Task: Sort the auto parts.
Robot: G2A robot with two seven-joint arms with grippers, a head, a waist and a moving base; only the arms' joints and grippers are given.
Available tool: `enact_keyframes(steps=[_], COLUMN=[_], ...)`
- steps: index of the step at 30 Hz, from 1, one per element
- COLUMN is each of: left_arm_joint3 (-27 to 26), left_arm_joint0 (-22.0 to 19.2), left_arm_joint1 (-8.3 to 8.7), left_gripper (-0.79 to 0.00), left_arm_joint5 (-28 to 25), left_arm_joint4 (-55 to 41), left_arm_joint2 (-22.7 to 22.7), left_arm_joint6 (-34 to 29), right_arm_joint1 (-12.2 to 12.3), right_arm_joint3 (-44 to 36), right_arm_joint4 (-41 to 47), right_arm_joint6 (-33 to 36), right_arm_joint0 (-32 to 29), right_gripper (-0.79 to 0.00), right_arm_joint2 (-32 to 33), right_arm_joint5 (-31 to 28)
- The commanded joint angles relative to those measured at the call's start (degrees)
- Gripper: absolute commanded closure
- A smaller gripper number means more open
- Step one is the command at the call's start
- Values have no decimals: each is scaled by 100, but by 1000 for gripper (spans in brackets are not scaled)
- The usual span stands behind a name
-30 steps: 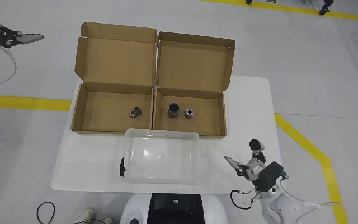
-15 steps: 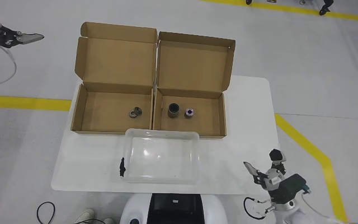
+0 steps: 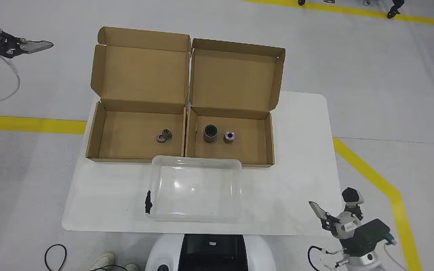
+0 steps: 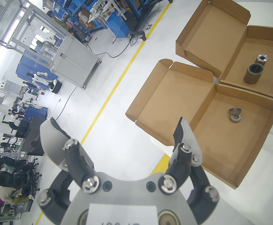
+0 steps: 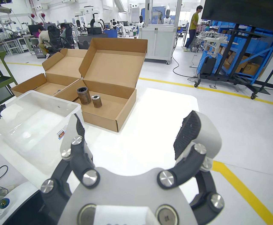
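Right end effector (image 3: 332,203) has withdrawn off table (image 3: 298,135), spread wide; dark cylindrical bushing (image 3: 210,133) stands upright.

The floor (image 3: 380,81) is pale grey and glossy. Yellow lines (image 3: 41,124) cross it and run past the white worktop (image 3: 298,135) on both sides. In the left wrist view a metal-framed enclosure (image 4: 70,53) with grey panels stands beyond one yellow line. Blue cabinets (image 4: 119,19) stand near it, and black cables (image 4: 113,56) trail over the floor. Black office chairs (image 4: 19,168) crowd a desk area farther off. In the right wrist view a blue rack (image 5: 213,53) with cardboard cartons stands behind a black wheeled stand (image 5: 224,80), which carries a dark screen (image 5: 234,9). A grey-panelled booth (image 5: 157,40) stands farther back. Bright, even light fills the hall.
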Motion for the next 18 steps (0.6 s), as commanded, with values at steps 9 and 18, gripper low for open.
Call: enact_keyframes(steps=[9,18], left_arm_joint3=[0,0], left_arm_joint0=[0,0], left_arm_joint1=[0,0], left_gripper=[-784,-784], left_arm_joint5=[0,0], left_arm_joint4=[0,0], left_arm_joint2=[0,0], left_arm_joint6=[0,0], right_arm_joint1=[14,14], right_arm_joint3=[-126,-125], right_arm_joint4=[-23,-23], right_arm_joint6=[65,64], right_arm_joint0=[-56,-56], right_gripper=[-785,-785], right_arm_joint2=[80,80], right_arm_joint5=[-36,-35])
